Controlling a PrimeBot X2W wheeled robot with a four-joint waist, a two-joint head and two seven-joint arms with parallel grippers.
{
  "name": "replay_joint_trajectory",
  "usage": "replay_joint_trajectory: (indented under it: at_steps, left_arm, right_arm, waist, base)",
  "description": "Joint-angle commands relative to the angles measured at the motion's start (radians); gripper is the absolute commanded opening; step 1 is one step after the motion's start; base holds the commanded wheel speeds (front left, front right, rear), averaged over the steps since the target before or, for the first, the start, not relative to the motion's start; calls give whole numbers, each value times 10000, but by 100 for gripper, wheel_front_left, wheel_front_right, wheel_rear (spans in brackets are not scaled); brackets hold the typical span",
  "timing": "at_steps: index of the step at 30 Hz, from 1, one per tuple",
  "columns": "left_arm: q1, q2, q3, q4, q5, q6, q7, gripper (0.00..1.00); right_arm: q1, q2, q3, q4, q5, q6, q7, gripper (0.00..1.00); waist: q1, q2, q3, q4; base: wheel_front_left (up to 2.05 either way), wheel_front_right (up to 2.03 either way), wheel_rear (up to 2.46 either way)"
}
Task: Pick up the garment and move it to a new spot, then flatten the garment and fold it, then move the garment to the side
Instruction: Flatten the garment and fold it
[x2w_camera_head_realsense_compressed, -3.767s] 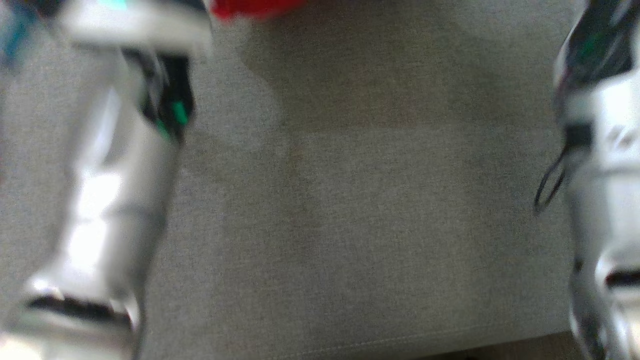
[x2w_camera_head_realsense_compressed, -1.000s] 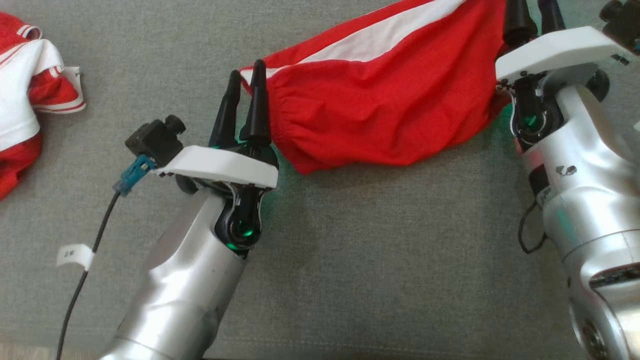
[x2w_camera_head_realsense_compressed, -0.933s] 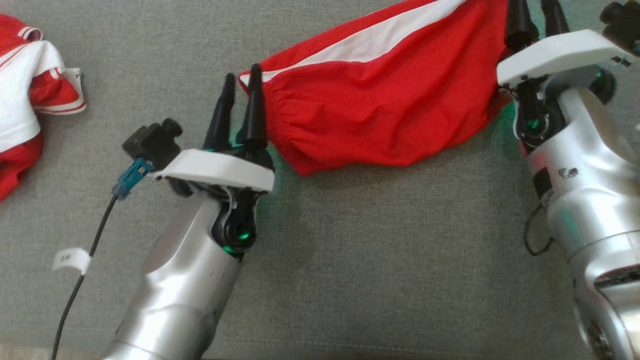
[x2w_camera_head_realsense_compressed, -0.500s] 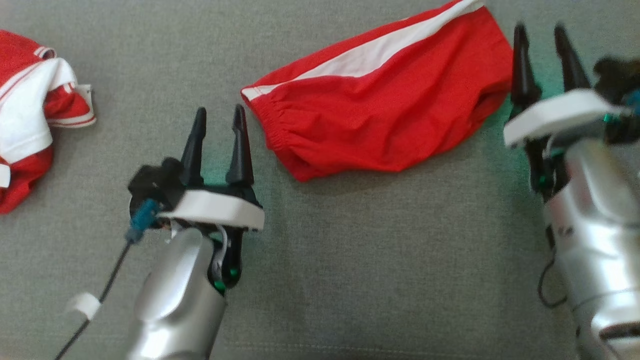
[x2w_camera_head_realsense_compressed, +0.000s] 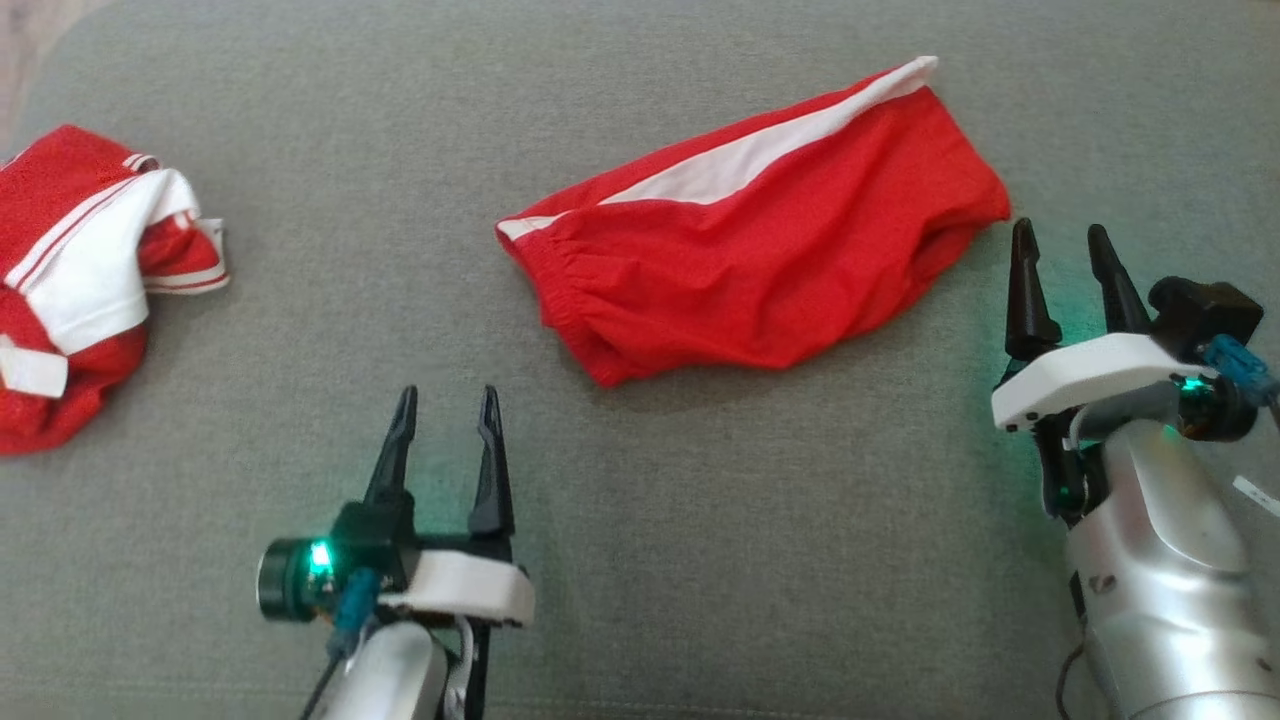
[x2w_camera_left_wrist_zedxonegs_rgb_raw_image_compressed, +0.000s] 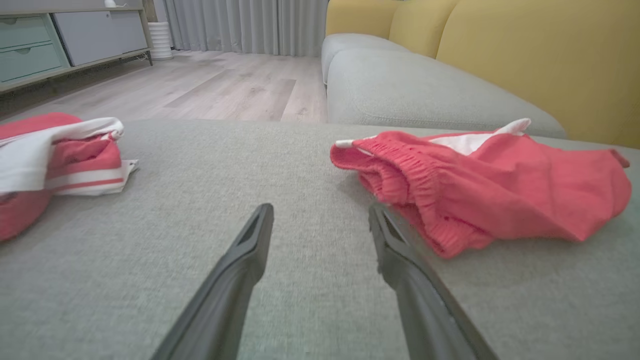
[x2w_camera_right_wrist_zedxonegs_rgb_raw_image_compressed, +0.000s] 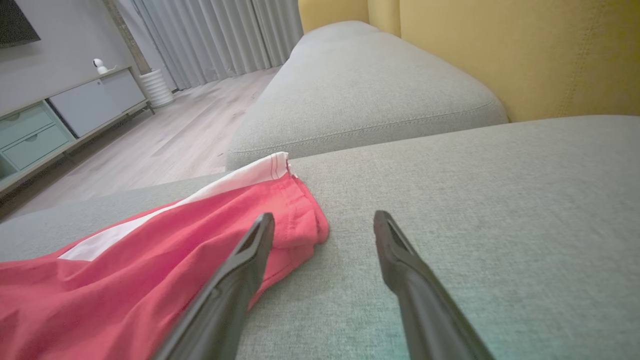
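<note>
The red shorts (x2w_camera_head_realsense_compressed: 760, 270) lie folded on the grey sofa cushion (x2w_camera_head_realsense_compressed: 700, 560), toward twelve o'clock from the robot. Their white stripe runs along the far edge and the gathered waistband points to nine o'clock. A second ago both grippers were up against the two ends of the shorts. Now they have drawn back and touch nothing.

The left gripper (x2w_camera_head_realsense_compressed: 447, 395) sits at about seven o'clock from the shorts, well clear of the waistband, its fingers apart. The right gripper (x2w_camera_head_realsense_compressed: 1058, 230) stands just off the hem at four o'clock, fingers likewise spread and empty.

Over at nine o'clock a second red-and-white garment (x2w_camera_head_realsense_compressed: 80, 290) lies bunched near the cushion's edge. Beyond the seat rise a yellow backrest (x2w_camera_left_wrist_zedxonegs_rgb_raw_image_compressed: 525, 50), a pale wood floor (x2w_camera_left_wrist_zedxonegs_rgb_raw_image_compressed: 225, 90), grey curtains (x2w_camera_left_wrist_zedxonegs_rgb_raw_image_compressed: 250, 25) and a low cabinet (x2w_camera_left_wrist_zedxonegs_rgb_raw_image_compressed: 30, 50).
</note>
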Motion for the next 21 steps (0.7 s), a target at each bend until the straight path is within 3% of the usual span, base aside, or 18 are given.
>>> replay_joint_trajectory:
  at_steps: [1, 14, 21]
  left_arm:
    - [-51, 160, 184, -406, 134, 94, -51, 100]
    - [113, 160, -643, -729, 43, 53, -51, 100]
    - [-25, 160, -712, -815, -108, 89, -51, 100]
  right_arm:
    - [-255, 83, 117, -211, -146, 35, -108, 100]
    - [-1848, -724, -1101, 2014, -1297, 35, -53, 100]
    - [-2604, -936, -1833, 3544, -2068, 35, 786, 100]
  waist:
    - [3, 0, 33, 112]
    - [3, 0, 654, 1462]
    - [3, 0, 982, 1706]
  base:
    - [0, 0, 0]
    - [0, 0, 0]
    - [0, 0, 0]
